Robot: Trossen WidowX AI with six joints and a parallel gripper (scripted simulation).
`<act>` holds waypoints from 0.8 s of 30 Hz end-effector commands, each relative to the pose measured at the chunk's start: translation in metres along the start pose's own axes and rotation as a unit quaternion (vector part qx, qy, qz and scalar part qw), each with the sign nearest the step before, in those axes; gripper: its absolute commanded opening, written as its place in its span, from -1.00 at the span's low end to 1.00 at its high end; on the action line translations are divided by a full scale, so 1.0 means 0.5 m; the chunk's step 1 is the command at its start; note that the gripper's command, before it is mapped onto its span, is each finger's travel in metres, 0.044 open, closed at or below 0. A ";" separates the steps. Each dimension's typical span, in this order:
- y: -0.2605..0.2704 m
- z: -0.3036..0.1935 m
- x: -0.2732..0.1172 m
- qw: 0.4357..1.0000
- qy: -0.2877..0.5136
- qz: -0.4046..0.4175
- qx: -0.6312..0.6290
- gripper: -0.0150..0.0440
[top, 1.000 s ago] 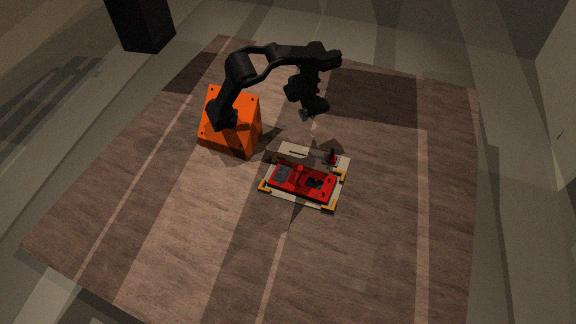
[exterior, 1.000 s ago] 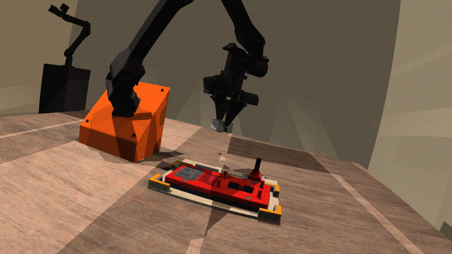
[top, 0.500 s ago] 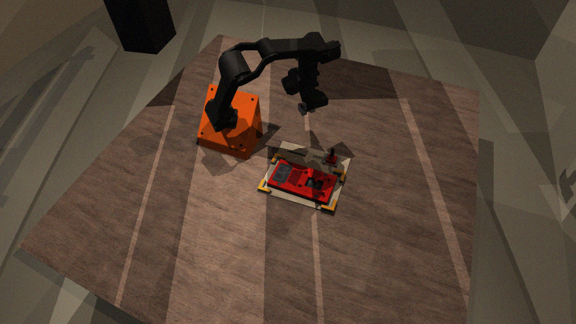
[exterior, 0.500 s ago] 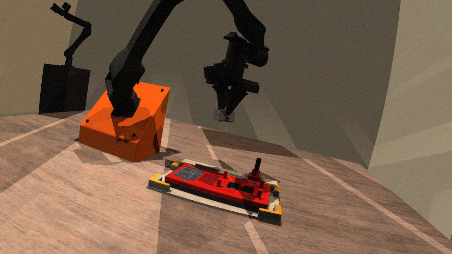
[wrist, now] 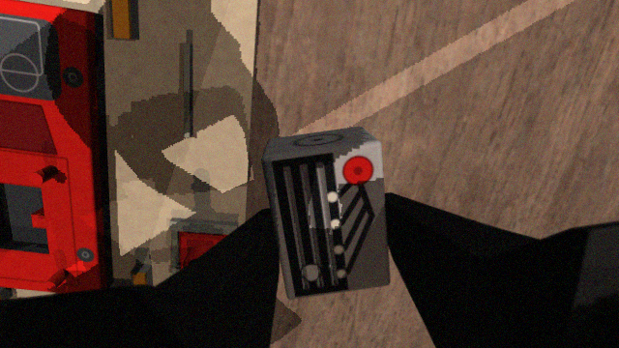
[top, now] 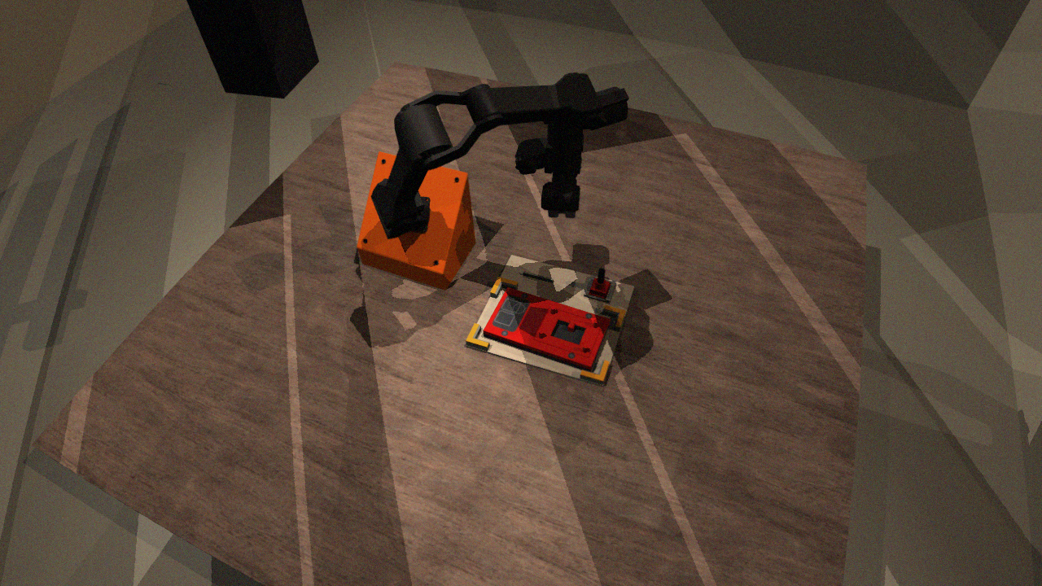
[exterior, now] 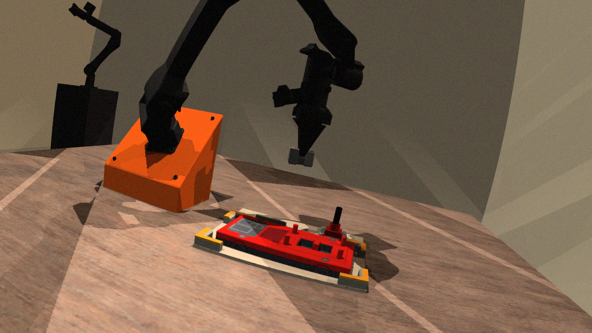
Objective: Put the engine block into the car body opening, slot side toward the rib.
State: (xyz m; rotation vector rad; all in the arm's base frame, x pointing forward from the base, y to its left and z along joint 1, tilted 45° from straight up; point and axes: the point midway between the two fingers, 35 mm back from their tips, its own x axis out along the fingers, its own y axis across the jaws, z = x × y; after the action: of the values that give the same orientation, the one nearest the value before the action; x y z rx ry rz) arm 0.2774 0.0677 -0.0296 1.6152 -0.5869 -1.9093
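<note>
Nearest the counter's [top: 451, 466] [exterior: 165, 289] [wrist: 435, 121] front edge, though well back from it, sits the red car body [top: 535, 321] [exterior: 256, 244] [wrist: 87, 193], corner brackets probably keeping it put. Behind, the claw [top: 562, 212] [exterior: 301, 155] [wrist: 328, 214] has its fingers part-open, pinching the engine block [exterior: 294, 156] [wrist: 360, 256] up high, likely for clearance.

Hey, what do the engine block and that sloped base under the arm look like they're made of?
Grey boxy engine block: possibly painted plastic or metal, fairly matte; its flat grey faces leave it open.

Orange wedge-shaped base: probably painted metal or plastic, smooth and satin, judging by its even colour and dark corner fasteners.
</note>
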 end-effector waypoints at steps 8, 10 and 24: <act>0.042 -0.022 0.005 0.982 0.007 -0.008 0.186 -0.49; 0.050 -0.025 0.007 0.975 0.007 -0.009 0.220 -0.49; 0.105 -0.046 0.023 0.895 0.005 -0.016 0.447 -0.49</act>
State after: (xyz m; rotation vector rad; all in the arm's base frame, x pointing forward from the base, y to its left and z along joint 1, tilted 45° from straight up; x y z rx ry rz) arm 0.3023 0.0261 -0.0125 2.0899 -1.4958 -1.7779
